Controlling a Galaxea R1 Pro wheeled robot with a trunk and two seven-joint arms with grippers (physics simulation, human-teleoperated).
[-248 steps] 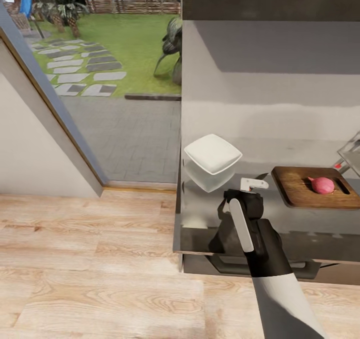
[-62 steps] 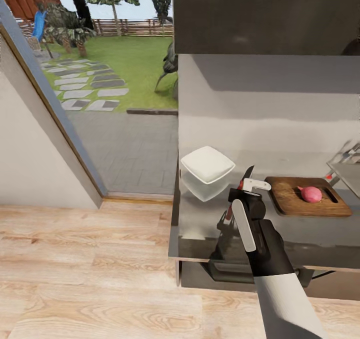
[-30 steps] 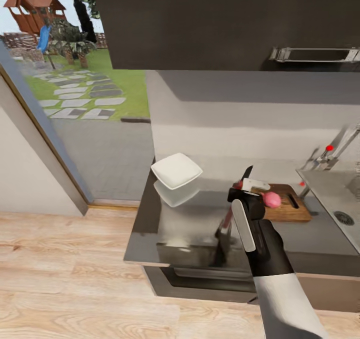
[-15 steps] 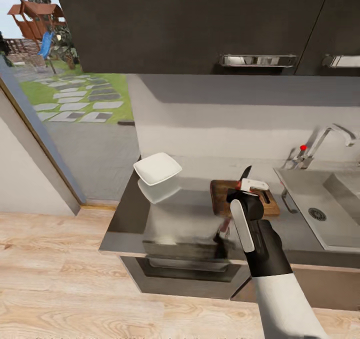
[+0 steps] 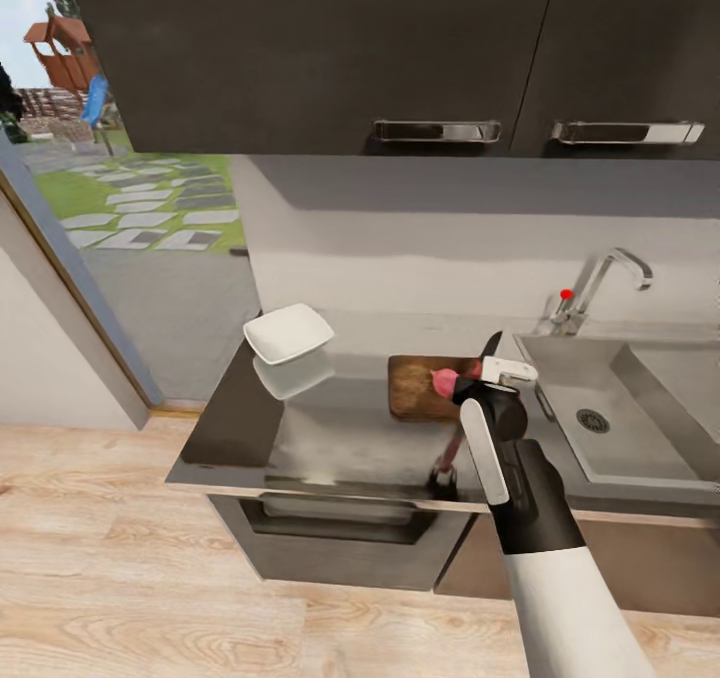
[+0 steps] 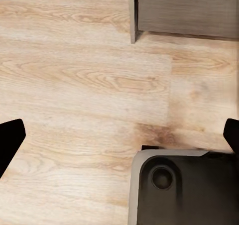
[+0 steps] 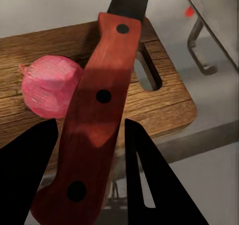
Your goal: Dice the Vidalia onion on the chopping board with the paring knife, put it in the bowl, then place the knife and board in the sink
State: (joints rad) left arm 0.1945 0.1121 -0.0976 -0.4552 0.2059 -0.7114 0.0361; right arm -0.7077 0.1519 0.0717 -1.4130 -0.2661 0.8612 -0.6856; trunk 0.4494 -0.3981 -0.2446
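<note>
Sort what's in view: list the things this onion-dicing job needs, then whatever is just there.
Job:
onion on the chopping board
paring knife held in the right gripper
bowl on the countertop
sink

Just there:
faucet
upper cabinet handles
wooden floor

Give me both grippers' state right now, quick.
Left gripper: jaws spread wide, open, holding nothing.
Right gripper: shut on the paring knife, above the chopping board.
</note>
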